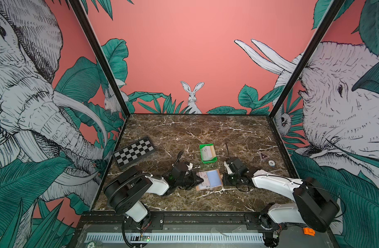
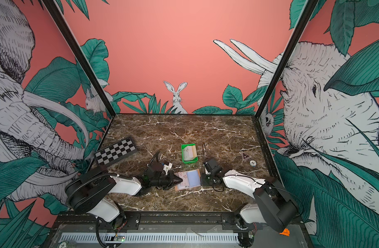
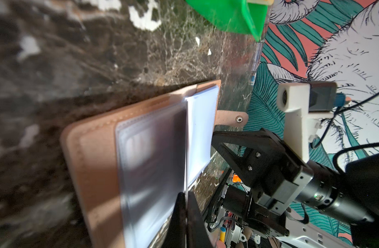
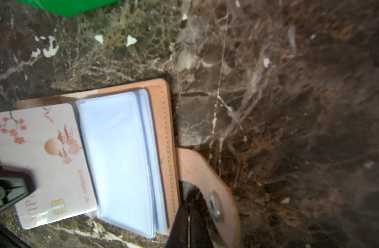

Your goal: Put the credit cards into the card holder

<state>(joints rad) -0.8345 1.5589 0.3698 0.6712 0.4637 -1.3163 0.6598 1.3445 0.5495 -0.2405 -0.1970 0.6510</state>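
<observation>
The tan card holder (image 1: 214,179) (image 2: 192,179) lies open on the marble table, bluish sleeves up. In the right wrist view its strap (image 4: 205,171) curls out from the right cover (image 4: 162,128). A whitish credit card (image 4: 44,161) (image 1: 204,177) with pink blossom print is held tilted over the left page, and my left gripper (image 1: 198,180) (image 3: 186,197) is shut on its outer end. My right gripper (image 1: 224,178) (image 4: 189,214) is shut, tips at the holder's right edge under the strap, nothing seen between them. More cards (image 1: 208,152) lean in the green tray (image 1: 202,156).
A folded chessboard (image 1: 133,152) lies at the back left. A small round poker chip (image 1: 271,163) and a triangular sticker (image 1: 263,156) sit at the right. The green tray stands just behind the holder, between both arms.
</observation>
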